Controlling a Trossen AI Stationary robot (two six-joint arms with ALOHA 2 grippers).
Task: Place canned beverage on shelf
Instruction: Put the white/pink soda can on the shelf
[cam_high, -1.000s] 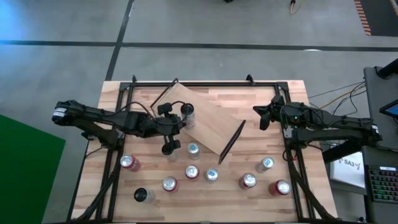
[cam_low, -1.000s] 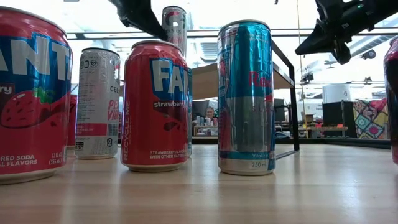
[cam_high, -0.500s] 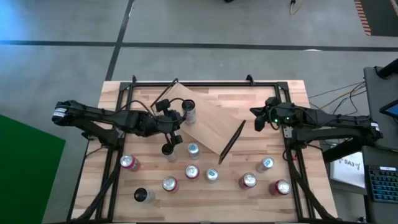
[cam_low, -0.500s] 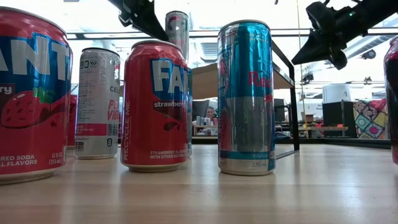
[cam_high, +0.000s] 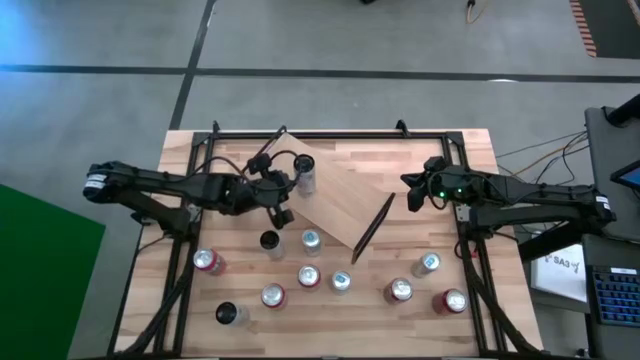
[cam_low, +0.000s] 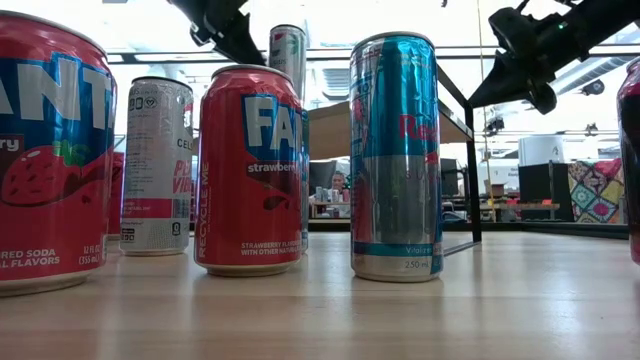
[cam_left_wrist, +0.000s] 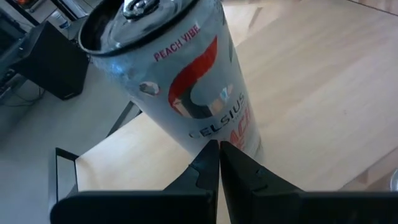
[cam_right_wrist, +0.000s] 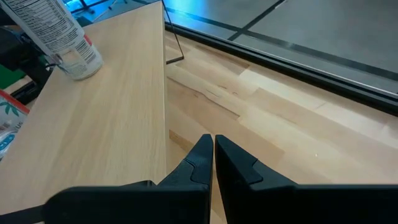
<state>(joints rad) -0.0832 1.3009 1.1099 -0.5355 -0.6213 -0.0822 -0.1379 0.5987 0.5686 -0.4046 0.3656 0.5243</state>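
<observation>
High view: 1 tall silver-grey beverage can (cam_high: 303, 172) is standing on the light-wood plank shelf (cam_high: 335, 200) at its left end, near the table's (cam_high: 470, 160) far edge. Just beside the can, the left gripper (cam_high: 281, 197) is hovering with fingers pressed together, holding nothing. Near the table's right edge, the right gripper (cam_high: 413, 192) is hanging likewise closed and empty.

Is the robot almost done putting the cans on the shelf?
One Celsius can stands on the shelf. The left gripper sits shut beside it, holding nothing; the right gripper waits shut. Many cans remain on the table.
</observation>
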